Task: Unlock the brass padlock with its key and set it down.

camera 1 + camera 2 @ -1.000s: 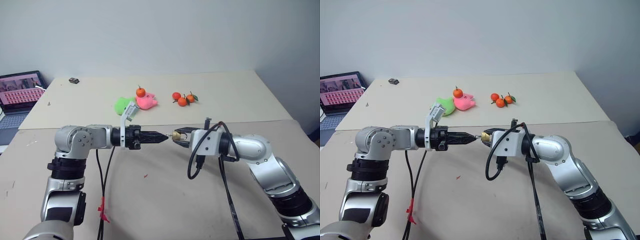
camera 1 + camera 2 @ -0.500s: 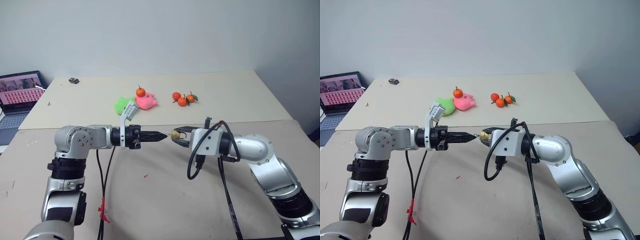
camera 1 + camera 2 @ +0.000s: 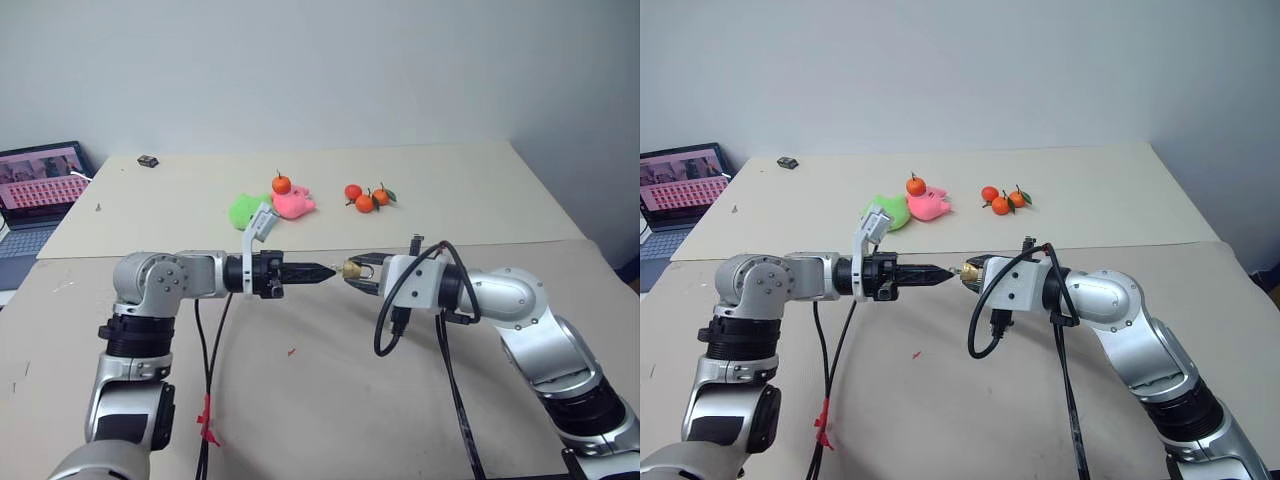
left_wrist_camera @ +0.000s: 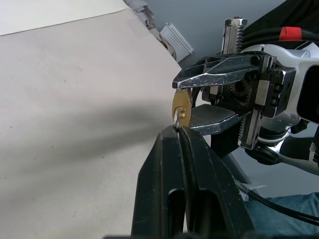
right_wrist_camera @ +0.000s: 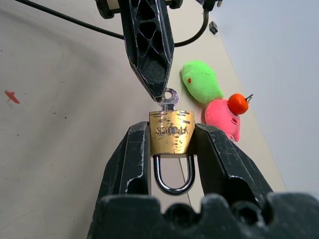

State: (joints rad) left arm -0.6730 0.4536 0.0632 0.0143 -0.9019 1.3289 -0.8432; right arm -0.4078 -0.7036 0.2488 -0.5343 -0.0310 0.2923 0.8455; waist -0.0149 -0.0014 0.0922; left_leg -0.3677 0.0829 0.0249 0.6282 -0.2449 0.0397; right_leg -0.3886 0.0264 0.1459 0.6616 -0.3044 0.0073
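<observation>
The brass padlock (image 5: pixel 172 132) is held in the air above the table, pinched by its sides between the fingers of my right gripper (image 5: pixel 172 149). Its silver shackle (image 5: pixel 172 177) points back toward the right wrist and looks closed. A small silver key (image 5: pixel 169 97) sticks out of the padlock's bottom. My left gripper (image 4: pixel 177 130) comes in level from the left and is shut on the key's round head. In the head views the two grippers meet tip to tip at the padlock (image 3: pixel 352 268).
On the far table lie a green plush toy (image 3: pixel 243 209), a pink plush toy (image 3: pixel 294 204) with an orange (image 3: pixel 281 184) on it, and three more oranges (image 3: pixel 366 197). A laptop (image 3: pixel 38 190) stands at the far left. Black cables (image 3: pixel 205 370) hang under both arms.
The left gripper's fingers have closed on the key's head. Both arms and the padlock have stayed in place.
</observation>
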